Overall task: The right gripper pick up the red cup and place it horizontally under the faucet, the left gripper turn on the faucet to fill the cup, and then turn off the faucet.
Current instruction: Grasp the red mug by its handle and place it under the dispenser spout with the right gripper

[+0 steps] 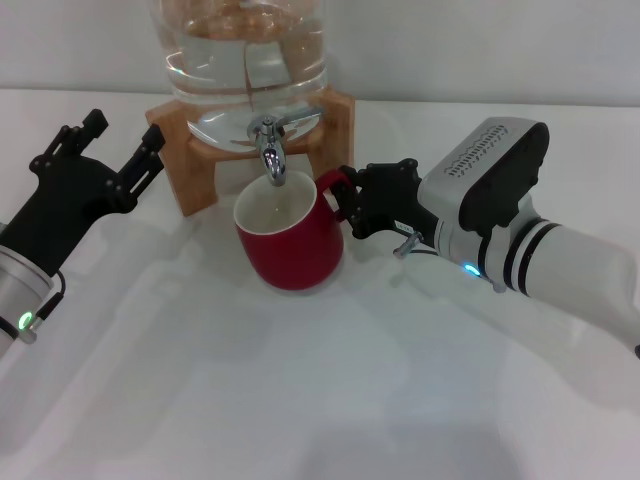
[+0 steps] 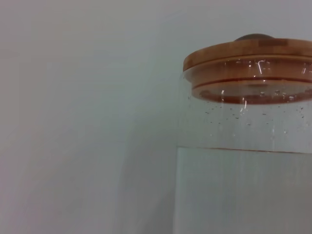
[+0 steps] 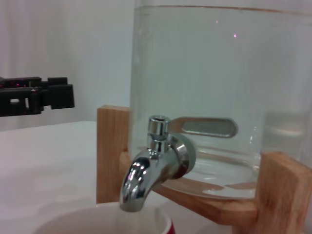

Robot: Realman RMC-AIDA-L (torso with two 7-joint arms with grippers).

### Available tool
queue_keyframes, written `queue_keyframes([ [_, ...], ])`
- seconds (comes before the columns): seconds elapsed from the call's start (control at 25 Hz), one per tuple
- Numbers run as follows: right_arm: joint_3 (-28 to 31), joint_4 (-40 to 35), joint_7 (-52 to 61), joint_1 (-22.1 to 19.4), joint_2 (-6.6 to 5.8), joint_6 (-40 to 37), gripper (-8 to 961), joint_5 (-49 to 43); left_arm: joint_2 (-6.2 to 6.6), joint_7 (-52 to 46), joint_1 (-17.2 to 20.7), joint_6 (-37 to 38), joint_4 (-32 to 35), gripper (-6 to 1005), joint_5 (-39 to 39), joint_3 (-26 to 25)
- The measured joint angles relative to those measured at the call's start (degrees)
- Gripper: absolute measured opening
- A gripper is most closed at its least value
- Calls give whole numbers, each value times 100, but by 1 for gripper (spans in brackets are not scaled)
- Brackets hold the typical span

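Observation:
The red cup (image 1: 295,250) stands upright on the white table, its mouth right under the faucet (image 1: 271,150). Its cream rim also shows in the right wrist view (image 3: 73,224). The right gripper (image 1: 350,205) is shut on the cup's red handle from the right side. The left gripper (image 1: 118,142) is open and empty, left of the wooden stand and apart from the faucet; it also shows far off in the right wrist view (image 3: 34,95). The faucet's spout (image 3: 134,187) points down into the cup and its flat lever (image 3: 209,127) lies sideways. I cannot tell whether water runs.
The clear glass jar (image 1: 245,50) holds water and sits on a wooden stand (image 1: 190,170) at the back. Its wooden lid (image 2: 248,53) shows in the left wrist view. The white table (image 1: 250,400) stretches in front of the cup.

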Motion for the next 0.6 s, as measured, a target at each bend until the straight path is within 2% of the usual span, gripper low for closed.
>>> queue_keyframes([
  [0.6, 92, -16, 125, 32, 0, 91, 139, 22, -5, 0, 18, -48, 0, 757, 2, 0],
])
